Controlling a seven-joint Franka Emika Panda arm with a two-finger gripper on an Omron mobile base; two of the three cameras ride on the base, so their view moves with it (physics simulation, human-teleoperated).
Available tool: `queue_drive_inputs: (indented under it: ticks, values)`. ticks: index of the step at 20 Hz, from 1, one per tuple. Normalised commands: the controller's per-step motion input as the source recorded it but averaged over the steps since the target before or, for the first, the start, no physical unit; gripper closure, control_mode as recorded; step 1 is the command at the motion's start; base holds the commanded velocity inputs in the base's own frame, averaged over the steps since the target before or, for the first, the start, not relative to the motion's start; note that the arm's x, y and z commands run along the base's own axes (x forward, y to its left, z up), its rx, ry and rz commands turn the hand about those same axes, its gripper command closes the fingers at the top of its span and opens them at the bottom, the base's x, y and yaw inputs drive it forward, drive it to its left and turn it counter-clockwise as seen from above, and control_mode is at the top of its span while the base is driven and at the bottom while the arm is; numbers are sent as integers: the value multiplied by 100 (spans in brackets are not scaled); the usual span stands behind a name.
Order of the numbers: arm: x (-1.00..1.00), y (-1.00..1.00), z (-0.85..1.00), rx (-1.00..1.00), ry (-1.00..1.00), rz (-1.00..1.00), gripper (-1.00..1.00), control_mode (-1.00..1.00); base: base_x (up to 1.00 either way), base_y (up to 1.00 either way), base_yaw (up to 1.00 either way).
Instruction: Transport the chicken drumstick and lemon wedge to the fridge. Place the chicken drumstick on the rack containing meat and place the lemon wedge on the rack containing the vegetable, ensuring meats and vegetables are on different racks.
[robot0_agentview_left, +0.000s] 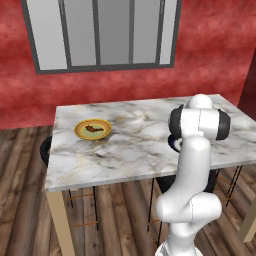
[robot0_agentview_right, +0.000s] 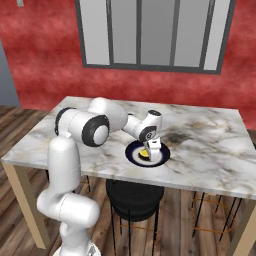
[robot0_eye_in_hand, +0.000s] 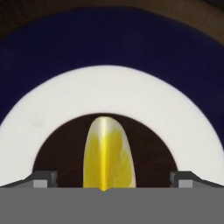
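Arm reaches forward over the near edge of the marble table (robot0_agentview_right: 210, 145); gripper (robot0_agentview_right: 153, 148) hangs just above the dark-rimmed plate (robot0_agentview_right: 161, 159) at that edge. Fingers (robot0_eye_in_hand: 43, 178) stand wide apart, the lemon wedge between them, not yet gripped.

Hand view: lemon wedge (robot0_eye_in_hand: 107, 157) lies in the plate's dark centre, long axis running away from the camera, one fingertip on each side of it, neither touching. Centring looks good; the wedge sits midway between the tips.

Judgement on the step (picking up the lemon): lower straight down without drifting sideways, so that the fingers meet the two long flanks together. The wedge tapers, so a squeeze near its narrow end would likely squirt it out; aim for the thick middle. Stop short of the plate, or the tips may scrape it or nudge it along the table.

Farther off, toward the table's left end, the chicken drumstick (robot0_agentview_left: 94, 128) rests on a yellow plate (robot0_agentview_left: 80, 131), well apart from the arm, untouched. Fridge not seen from here.
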Motion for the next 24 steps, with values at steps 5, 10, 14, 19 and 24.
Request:
queue_drive_inputs:
  ticks: [5,10,14,19,24]
  values:
    - [0,10,-42,0,-1,-1,100,-100,0,0,0]
    - [0,16,-51,0,-1,-3,100,-100,0,0,0]
    - [0,12,-52,0,0,-4,100,-100,0,0,0]
    - [0,4,-35,0,-2,-6,100,-100,0,0,0]
    - [9,0,-21,0,0,-2,100,-100,0,0,0]
